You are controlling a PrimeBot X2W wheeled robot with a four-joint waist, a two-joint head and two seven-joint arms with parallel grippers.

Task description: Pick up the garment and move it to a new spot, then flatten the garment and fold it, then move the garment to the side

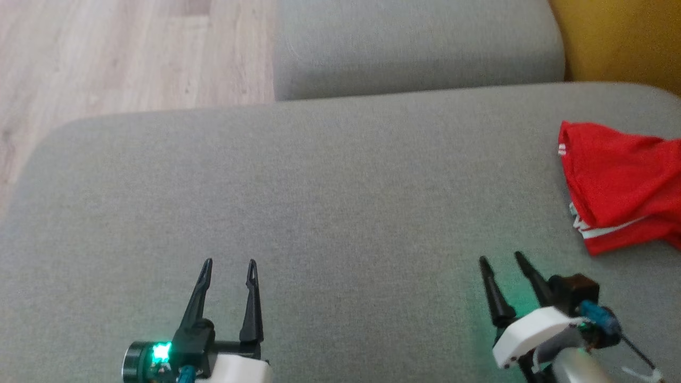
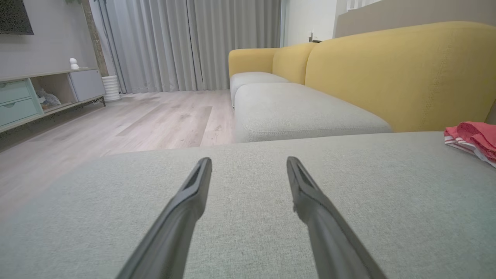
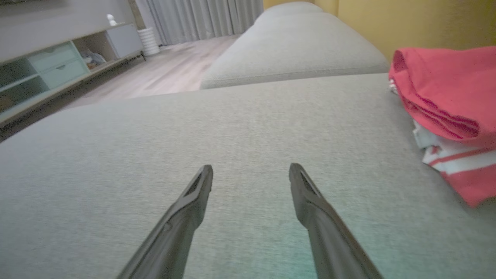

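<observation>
- The red garment (image 1: 620, 186) lies bundled at the right edge of the grey seat (image 1: 319, 202), near your right gripper (image 1: 500, 259) but not touching it.
- Your left gripper (image 1: 229, 262) and the right one both stand wide, holding nothing.
- It looks set aside already — keep your fingers clear of its folds if you retreat.

Light even and soft, daylight-like; no hard shadows on the cushion (image 1: 319, 202). Curtain (image 2: 186, 42) pale and bright in the left wrist view. Green LED (image 1: 161, 352) glows at the left gripper (image 1: 229, 261); green cast falls on the cushion by the right gripper (image 1: 500, 257). Head view slightly soft. Right wrist view: garment (image 3: 445, 89) blurred, near fingers (image 3: 182, 221) out of focus, edges stretched.
</observation>
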